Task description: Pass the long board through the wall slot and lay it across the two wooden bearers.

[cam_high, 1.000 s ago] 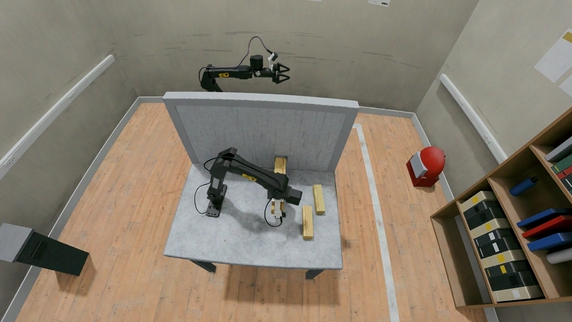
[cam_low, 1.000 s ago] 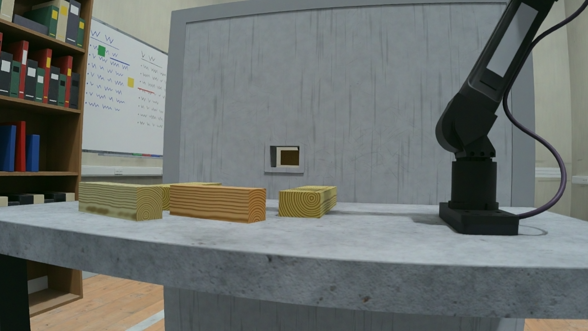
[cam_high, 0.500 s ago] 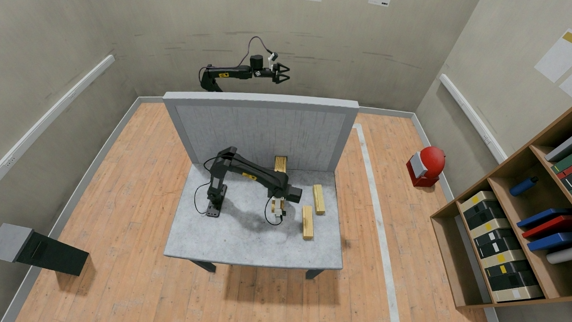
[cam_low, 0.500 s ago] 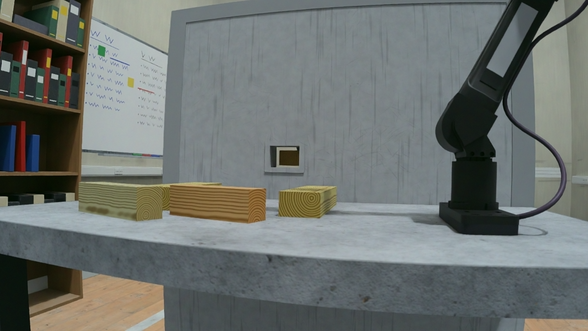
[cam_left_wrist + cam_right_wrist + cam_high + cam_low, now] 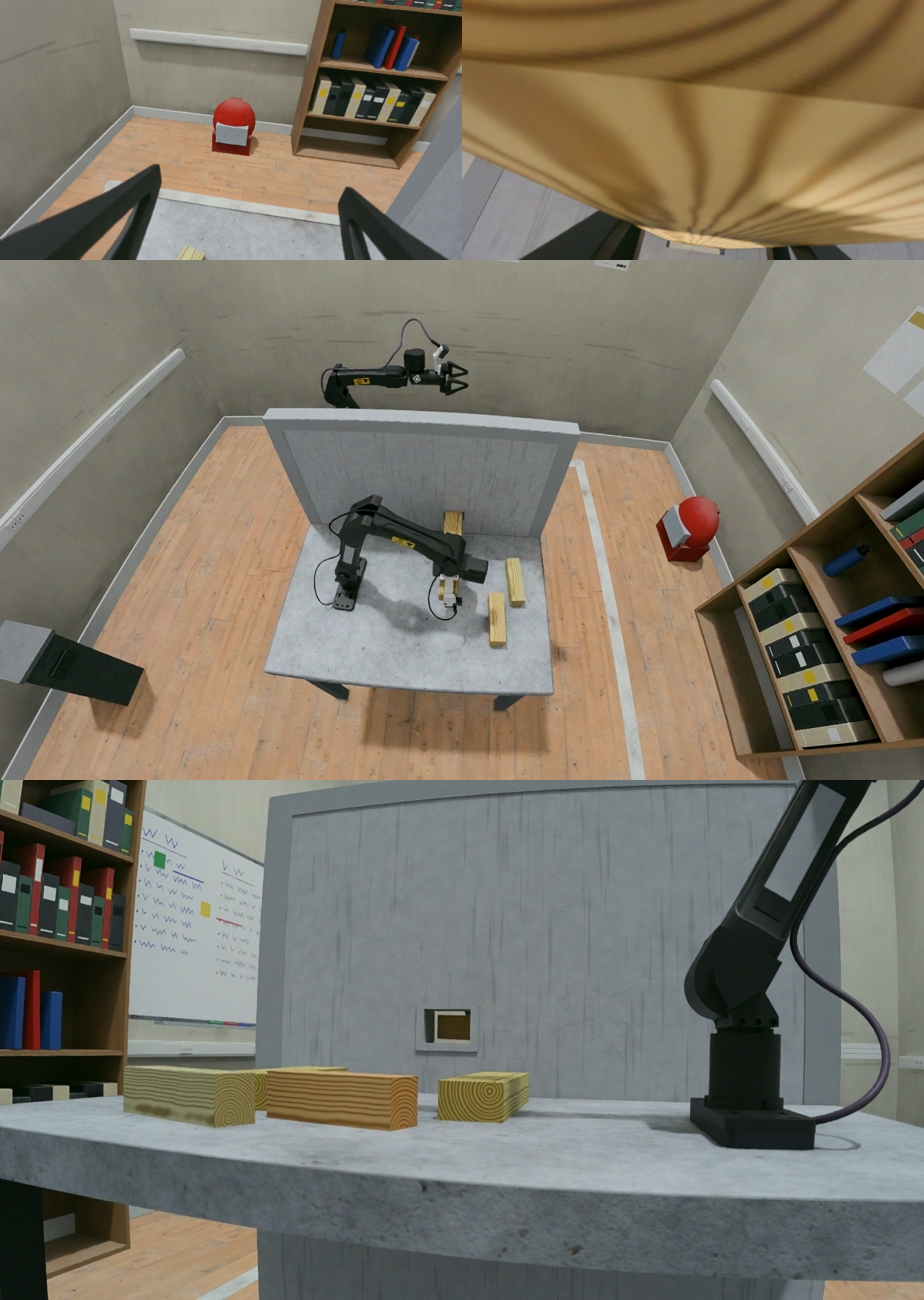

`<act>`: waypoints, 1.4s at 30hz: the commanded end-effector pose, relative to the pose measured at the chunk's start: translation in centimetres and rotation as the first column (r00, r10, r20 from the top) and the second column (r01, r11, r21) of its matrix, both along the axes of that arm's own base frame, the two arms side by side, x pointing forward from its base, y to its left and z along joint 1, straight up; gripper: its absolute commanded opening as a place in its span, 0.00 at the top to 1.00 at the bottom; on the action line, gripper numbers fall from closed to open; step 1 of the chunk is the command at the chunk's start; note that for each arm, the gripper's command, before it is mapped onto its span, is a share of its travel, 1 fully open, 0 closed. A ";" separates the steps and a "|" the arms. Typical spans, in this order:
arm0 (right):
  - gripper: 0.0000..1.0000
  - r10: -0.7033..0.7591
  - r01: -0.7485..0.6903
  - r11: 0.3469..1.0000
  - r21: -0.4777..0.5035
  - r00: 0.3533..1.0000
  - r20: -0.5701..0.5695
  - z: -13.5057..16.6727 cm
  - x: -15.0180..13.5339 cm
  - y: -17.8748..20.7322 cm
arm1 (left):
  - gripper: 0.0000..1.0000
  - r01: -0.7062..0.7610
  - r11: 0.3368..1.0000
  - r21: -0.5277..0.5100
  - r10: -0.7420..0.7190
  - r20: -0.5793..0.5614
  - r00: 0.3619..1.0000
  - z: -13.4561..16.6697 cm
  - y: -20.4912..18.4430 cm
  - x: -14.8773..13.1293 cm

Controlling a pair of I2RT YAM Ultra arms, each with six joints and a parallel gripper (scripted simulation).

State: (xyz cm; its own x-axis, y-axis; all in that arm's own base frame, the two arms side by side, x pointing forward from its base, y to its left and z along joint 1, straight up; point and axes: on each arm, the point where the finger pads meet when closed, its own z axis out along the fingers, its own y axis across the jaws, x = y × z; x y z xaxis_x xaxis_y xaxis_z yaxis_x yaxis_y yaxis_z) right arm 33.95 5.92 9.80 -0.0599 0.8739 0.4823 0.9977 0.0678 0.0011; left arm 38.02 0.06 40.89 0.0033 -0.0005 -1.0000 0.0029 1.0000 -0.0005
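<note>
The long board [image 5: 452,523] runs from my right gripper [image 5: 447,588] into the slot at the foot of the grey panel wall [image 5: 423,470]. My right gripper is shut on the board, which fills the right wrist view [image 5: 693,126]. From the far side, the board's end [image 5: 452,1026] shows inside the slot [image 5: 447,1028], not past the wall face. Several wooden blocks lie on the far table: one at the left [image 5: 180,1095], one in the middle [image 5: 342,1098], one nearer the slot [image 5: 483,1095]. I cannot tell bearers from offcuts. My left gripper [image 5: 457,378] is open and empty, high above the far table; its fingers frame the floor.
Two more wooden blocks [image 5: 515,581] [image 5: 496,617] lie on the near table, right of my right gripper. The left arm's base [image 5: 749,1116] stands on the far table, right of the slot. A block corner [image 5: 190,253] shows below my left gripper. A red object [image 5: 234,126] sits on the floor.
</note>
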 end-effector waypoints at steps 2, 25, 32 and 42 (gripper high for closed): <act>1.00 -0.011 0.008 0.998 0.068 0.999 0.054 2.0 0.5 1.6 | 0.00 0.004 1.000 0.009 -0.004 0.033 0.999 1.3 -0.3 -1.0; 1.00 -0.007 0.004 0.998 0.069 0.999 0.042 2.0 0.1 3.0 | 0.00 0.004 1.000 0.009 -0.004 0.033 0.999 1.3 -0.3 -1.0; 1.00 -0.003 0.000 0.998 0.069 0.999 0.036 2.4 -0.1 3.3 | 0.00 0.004 1.000 0.009 -0.004 0.033 0.999 1.3 -0.3 -1.0; 1.00 -0.007 0.004 0.998 0.070 0.999 0.043 1.6 0.0 4.0 | 0.00 0.004 1.000 0.009 -0.004 0.033 0.999 1.3 -0.3 -1.0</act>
